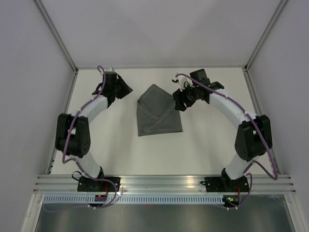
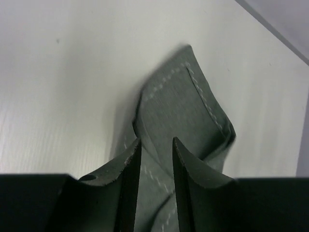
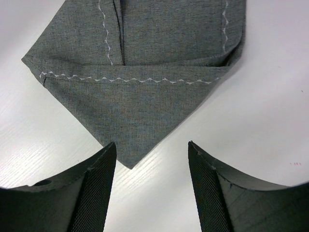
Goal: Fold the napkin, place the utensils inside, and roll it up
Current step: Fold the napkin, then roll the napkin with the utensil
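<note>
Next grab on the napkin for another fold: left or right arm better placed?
Right, probably. The right hand is open with the napkin's pointed corner well below its fingers, not yet in reach. The left hand sits clear of the napkin's left edge, fingers only narrowly apart.

Far end of napkin outside right-wrist view

Robotics lab test cell: plain white enclosure walls, aluminium frame rail, white tabletop.

One dark grey napkin, one white table, two hands: the left hand and the right hand.
</note>
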